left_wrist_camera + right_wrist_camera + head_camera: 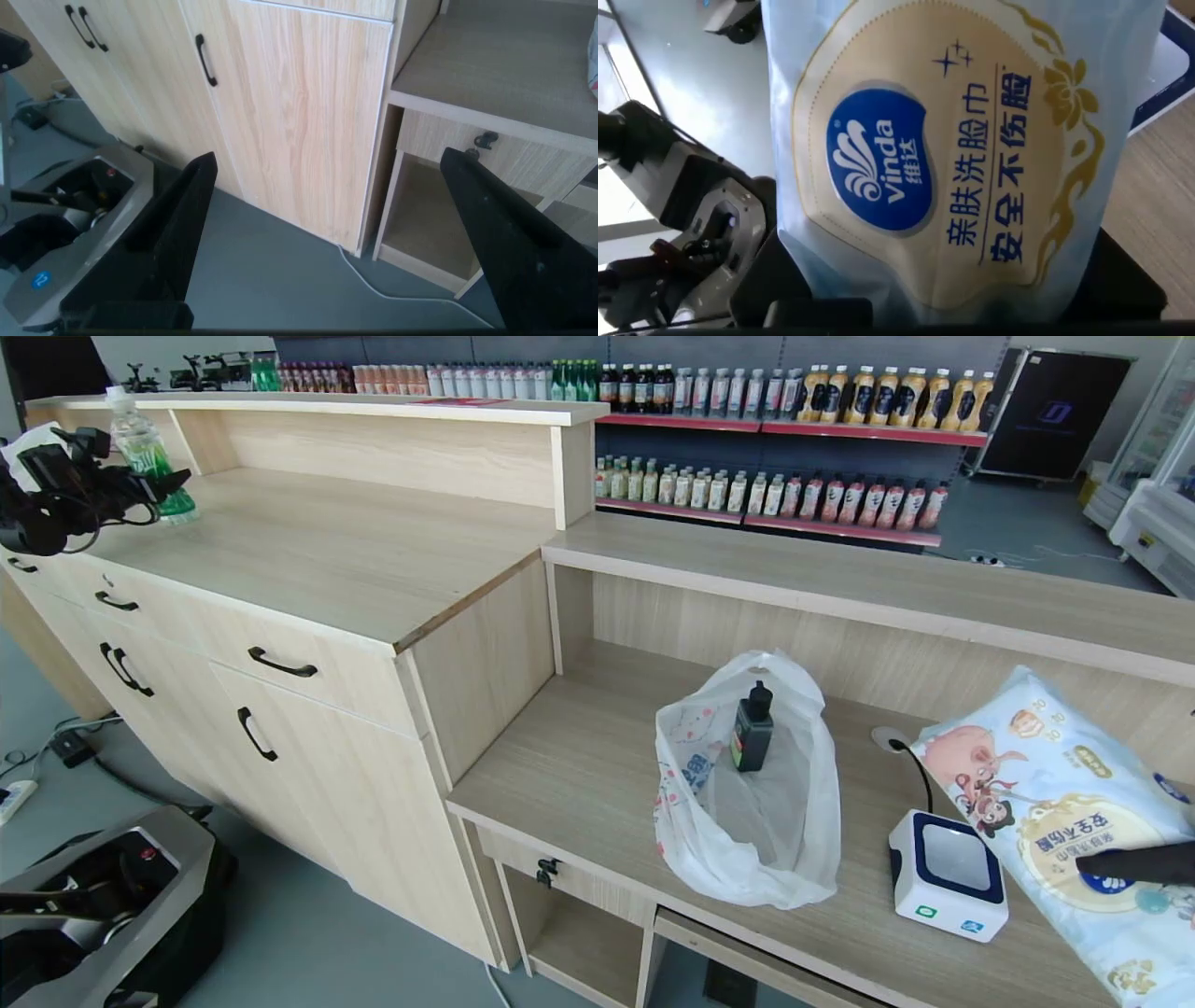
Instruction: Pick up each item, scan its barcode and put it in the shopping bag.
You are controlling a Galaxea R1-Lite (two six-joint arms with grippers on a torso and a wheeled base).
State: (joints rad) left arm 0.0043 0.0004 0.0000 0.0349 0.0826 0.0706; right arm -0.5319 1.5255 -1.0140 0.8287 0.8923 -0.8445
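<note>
We judge the task about a third done: one dark bottle (752, 728) already stands in the bag (747, 840) on the lower desk (579, 775). The right gripper (1120, 864) pinches the pack (1046, 793), which is held up above that desk near the scanner (948, 873); scanning and bagging it are left. A green bottle (145, 453) waits on the upper desk (327, 551), well apart from the bag. The left gripper (329, 159) hangs spread above the floor (280, 271), holding nothing.
</note>
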